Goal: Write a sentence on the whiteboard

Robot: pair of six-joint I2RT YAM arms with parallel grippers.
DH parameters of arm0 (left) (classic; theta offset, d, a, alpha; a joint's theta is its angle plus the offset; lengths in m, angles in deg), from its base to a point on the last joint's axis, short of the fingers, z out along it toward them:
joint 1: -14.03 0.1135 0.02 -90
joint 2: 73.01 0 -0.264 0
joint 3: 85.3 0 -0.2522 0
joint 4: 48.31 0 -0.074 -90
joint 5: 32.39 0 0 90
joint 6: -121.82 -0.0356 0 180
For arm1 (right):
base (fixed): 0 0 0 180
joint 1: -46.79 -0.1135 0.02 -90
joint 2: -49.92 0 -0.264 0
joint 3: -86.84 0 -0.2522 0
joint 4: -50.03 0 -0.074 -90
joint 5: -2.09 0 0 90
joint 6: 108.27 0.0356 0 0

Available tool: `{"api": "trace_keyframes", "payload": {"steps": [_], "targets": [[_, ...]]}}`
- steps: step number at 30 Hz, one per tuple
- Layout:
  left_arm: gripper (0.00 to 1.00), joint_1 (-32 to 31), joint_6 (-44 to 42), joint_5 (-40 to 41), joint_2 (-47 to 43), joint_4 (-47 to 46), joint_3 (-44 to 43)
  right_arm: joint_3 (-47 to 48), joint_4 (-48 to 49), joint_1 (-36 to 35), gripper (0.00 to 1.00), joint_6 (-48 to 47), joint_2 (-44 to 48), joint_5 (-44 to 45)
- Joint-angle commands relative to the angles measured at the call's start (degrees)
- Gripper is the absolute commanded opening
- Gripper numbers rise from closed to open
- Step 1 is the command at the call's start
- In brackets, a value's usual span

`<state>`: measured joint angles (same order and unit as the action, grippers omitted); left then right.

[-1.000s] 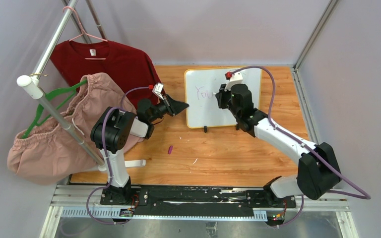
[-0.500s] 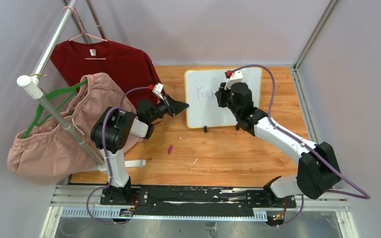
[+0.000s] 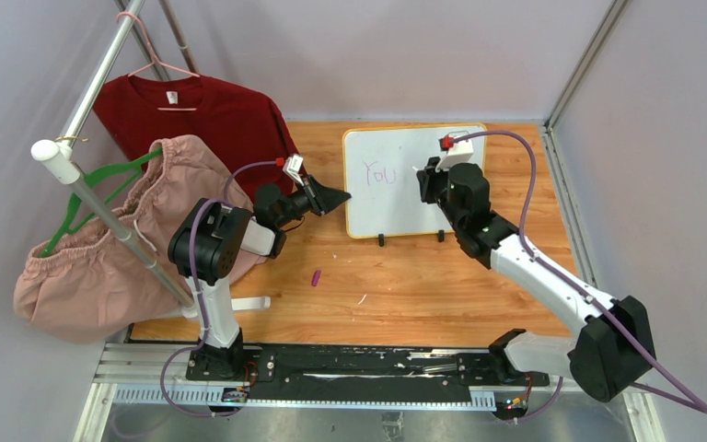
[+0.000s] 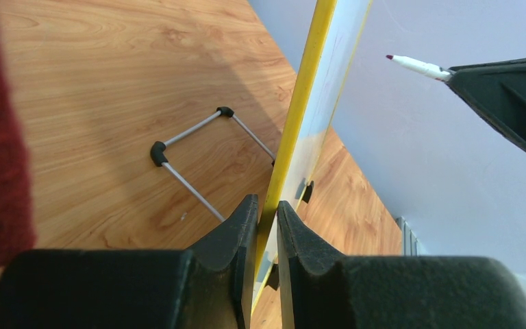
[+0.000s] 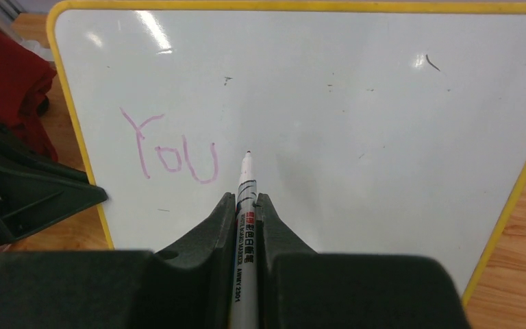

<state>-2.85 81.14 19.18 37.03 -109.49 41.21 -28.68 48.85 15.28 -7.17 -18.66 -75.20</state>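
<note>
While the left gripper [image 4: 267, 205] pinches the whiteboard [image 5: 383, 103] standing on the table [image 3: 423, 285], the right gripper [image 5: 246, 200] squeezes a marker [image 5: 247, 171] near "You" [image 5: 174, 156]. A hard push could tip the board.

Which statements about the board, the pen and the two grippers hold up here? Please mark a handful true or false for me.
1. The left gripper pinches the yellow edge of the whiteboard. True.
2. The writing already makes a full sentence. False: it reads only "YOU".
3. The right gripper holds a marker. True.
4. The marker's tip points at the Y. False: it points just right of the U.
5. The red T-shirt lies on the whiteboard. False: it hangs on a pink hanger, left of the board.
</note>
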Motion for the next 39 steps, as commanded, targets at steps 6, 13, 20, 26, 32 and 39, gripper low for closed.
{"api": "trace_keyframes", "payload": {"steps": [6, 13, 20, 26, 32, 39], "targets": [[0.20, 0.1, -0.4, -0.6, -0.5, -3.8, 0.5, -0.2, 3.1, 1.7, 0.00, -0.1, -3.1, 2.9], [0.20, 0.1, -0.3, -0.6, -0.3, -3.9, 0.4, 1.3, 4.3, 1.7, 0.00, 0.1, -4.7, 3.9], [0.20, 0.1, -0.3, -0.6, -0.3, -4.0, 0.4, 2.3, 4.9, 1.7, 0.00, -0.3, -5.3, 6.9], [0.20, 0.1, -0.1, -0.6, 0.0, -4.2, 0.3, 2.3, 6.7, 1.8, 0.00, -1.1, -5.0, 8.4], [0.20, 0.1, 0.0, -0.7, 0.1, -4.4, 0.3, 4.5, 5.7, 1.8, 0.00, -1.6, -6.6, 8.7], [0.20, 0.1, 0.0, -0.6, 0.1, -4.4, 0.3, 6.5, 4.5, 1.7, 0.00, -1.6, -8.2, 8.4]]}}
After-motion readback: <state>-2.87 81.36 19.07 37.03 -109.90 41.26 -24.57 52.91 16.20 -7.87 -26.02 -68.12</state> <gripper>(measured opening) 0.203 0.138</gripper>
